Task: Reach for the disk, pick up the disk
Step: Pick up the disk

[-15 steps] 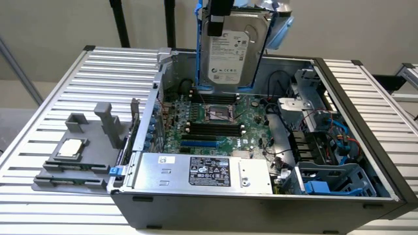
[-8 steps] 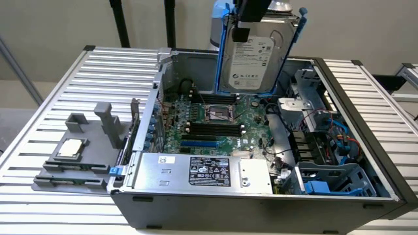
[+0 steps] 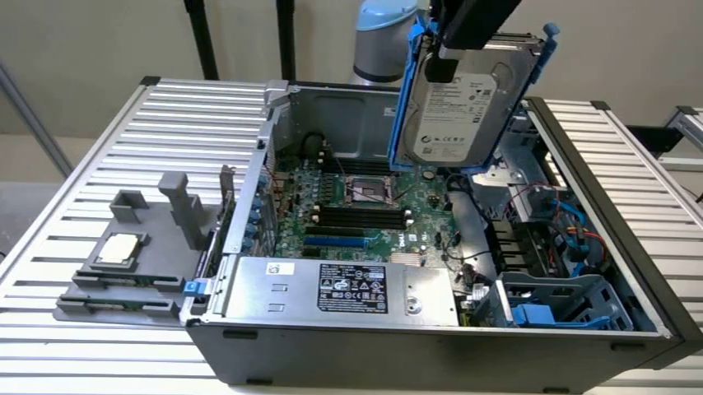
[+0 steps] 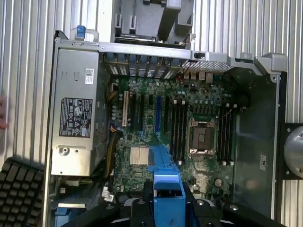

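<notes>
The disk [image 3: 462, 107], a silver-grey hard drive with a white label in a bright blue caddy, hangs upright and slightly tilted in the air above the back of the open computer case [image 3: 329, 346]. My gripper [image 3: 449, 58] comes down from above and is shut on its upper end. In the wrist view the caddy's blue edge [image 4: 166, 189] sits clamped between my black fingers [image 4: 142, 210], with the motherboard [image 4: 189, 132] far below it.
Inside the case lie the motherboard [image 3: 363, 206], a silver power supply box with a black label [image 3: 341, 288] and a drive bay with blue caddies [image 3: 561, 300]. A small CPU chip [image 3: 118, 249] rests on a grey fixture on the slatted table [image 3: 66, 230]. A black keyboard [image 4: 19, 189] lies beside the case.
</notes>
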Tool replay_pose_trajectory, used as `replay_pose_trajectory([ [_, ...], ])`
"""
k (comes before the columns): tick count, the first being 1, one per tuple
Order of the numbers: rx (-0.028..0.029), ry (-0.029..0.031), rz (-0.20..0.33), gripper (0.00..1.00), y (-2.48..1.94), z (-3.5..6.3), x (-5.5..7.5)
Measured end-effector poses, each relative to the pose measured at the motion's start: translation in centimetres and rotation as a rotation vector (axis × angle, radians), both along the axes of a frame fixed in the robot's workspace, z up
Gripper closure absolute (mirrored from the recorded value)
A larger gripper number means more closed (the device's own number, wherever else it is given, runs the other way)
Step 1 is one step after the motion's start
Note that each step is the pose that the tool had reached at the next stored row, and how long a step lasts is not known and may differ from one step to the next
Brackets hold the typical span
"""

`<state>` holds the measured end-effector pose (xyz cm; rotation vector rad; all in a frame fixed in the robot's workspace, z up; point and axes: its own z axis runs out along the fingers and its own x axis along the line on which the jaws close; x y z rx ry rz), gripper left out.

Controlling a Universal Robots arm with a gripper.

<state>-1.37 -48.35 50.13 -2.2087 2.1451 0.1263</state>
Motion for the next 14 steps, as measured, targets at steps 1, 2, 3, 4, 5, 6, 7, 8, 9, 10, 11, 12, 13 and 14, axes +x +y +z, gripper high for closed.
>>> replay_pose_trajectory([
  [1, 0.0001, 0.0010, 0.000, 0.67, -0.24, 0.00, 0.3],
  [2, 0.0001, 0.0024, 0.000, 0.67, -0.48, 0.00, 0.5],
  [3, 0.0000, 0.0039, 0.000, 0.67, -0.73, 0.00, 0.7],
  [4, 0.0001, 0.0054, 0.000, 0.67, -0.98, 0.00, 1.0],
  [5, 0.0001, 0.0069, 0.000, 0.67, -1.22, 0.00, 1.2],
  [6, 0.0001, 0.0082, 0.000, 0.67, -1.45, 0.00, 1.4],
  [7, 0.0000, 0.0096, 0.000, 0.67, -1.70, 0.00, 1.7],
  [8, 0.0000, 0.0106, 0.000, 0.67, -1.96, 0.00, 1.9],
  [9, 0.0001, 0.0111, 0.000, 0.67, -2.20, 0.00, 2.2],
  [10, 0.0000, 0.0117, 0.000, 0.67, -2.42, 0.00, 2.5],
  [11, 0.0000, 0.0121, 0.000, 0.67, -2.66, 0.00, 2.8],
  [12, -0.0001, 0.0125, 0.000, 0.67, -2.89, 0.00, 3.1],
  [13, 0.0000, 0.0129, 0.000, 0.67, -3.13, 0.00, 3.4],
  [14, 0.0002, 0.0133, 0.000, 0.67, -3.37, -0.01, 3.8],
])
